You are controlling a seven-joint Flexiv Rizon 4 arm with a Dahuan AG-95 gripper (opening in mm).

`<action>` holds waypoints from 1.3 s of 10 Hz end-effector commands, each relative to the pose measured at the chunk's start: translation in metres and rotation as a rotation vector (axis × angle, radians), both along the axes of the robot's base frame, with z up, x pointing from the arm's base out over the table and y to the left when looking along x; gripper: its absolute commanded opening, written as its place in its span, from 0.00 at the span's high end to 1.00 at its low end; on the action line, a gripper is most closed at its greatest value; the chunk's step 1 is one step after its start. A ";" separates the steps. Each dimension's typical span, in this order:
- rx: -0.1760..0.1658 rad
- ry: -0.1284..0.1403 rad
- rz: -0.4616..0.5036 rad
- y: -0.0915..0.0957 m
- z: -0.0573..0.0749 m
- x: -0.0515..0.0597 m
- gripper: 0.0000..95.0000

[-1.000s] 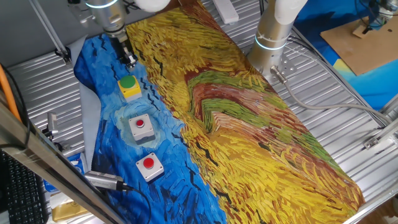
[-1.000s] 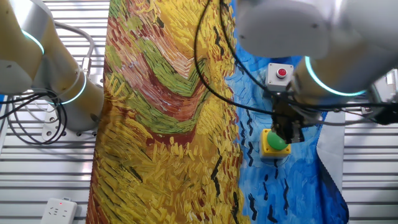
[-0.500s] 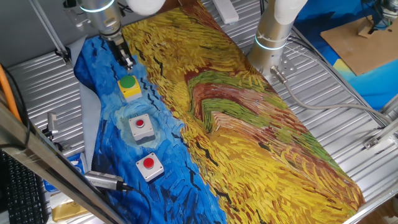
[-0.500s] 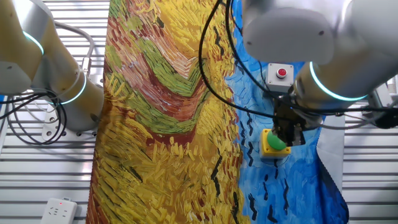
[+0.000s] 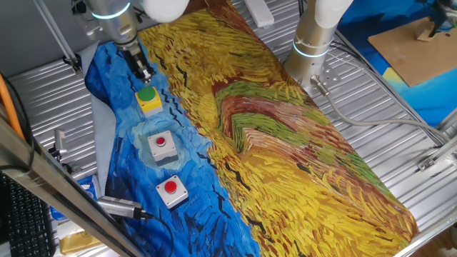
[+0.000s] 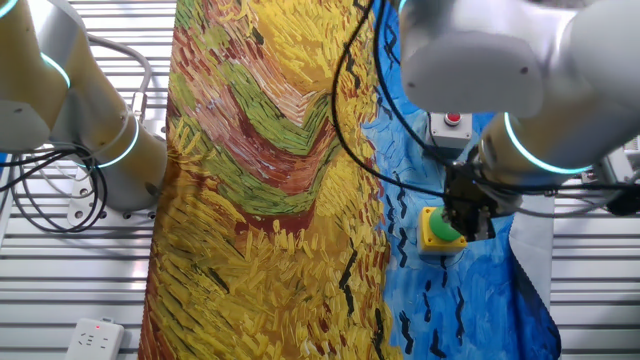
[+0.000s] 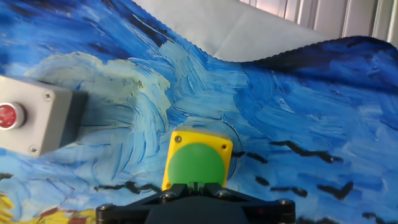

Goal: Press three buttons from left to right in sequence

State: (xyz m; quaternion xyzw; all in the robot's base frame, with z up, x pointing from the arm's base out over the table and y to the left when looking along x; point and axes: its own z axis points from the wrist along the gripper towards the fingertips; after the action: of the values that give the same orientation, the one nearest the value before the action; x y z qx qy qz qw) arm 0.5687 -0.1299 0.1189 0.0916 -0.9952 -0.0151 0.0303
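The three buttons lie in a row on the blue part of a painted cloth. The yellow box with the green cap is at the far end, then two grey boxes with red caps. My gripper points down just behind the green cap, and I cannot tell if it touches it. In the hand view the fingertips are shut together at the near edge of the green cap, with one grey box at the left. In the other fixed view my arm hides part of the yellow box and of a grey box.
The painted cloth covers most of the ribbed metal table. A second arm's base stands at the far side. A metal cylinder with a cable lies near the front grey box. A cardboard sheet lies at the far right.
My gripper has moved slightly lower, staying over the yellow box. The buttons have not moved.
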 end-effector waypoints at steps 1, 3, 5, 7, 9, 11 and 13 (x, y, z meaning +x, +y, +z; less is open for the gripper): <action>0.007 0.000 0.005 0.000 -0.004 0.006 1.00; 0.019 0.008 -0.002 0.004 -0.007 0.011 1.00; 0.018 0.009 -0.005 0.007 -0.017 0.014 1.00; 0.018 0.007 0.002 0.007 -0.034 0.017 1.00; 0.020 0.007 0.009 0.006 -0.044 0.018 1.00; 0.018 0.018 0.012 0.007 -0.025 0.021 1.00; 0.010 0.054 -0.001 0.013 0.009 0.022 1.00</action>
State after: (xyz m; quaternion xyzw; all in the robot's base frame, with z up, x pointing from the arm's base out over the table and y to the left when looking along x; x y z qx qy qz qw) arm 0.5911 -0.1179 0.1142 0.0917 -0.9940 -0.0222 0.0547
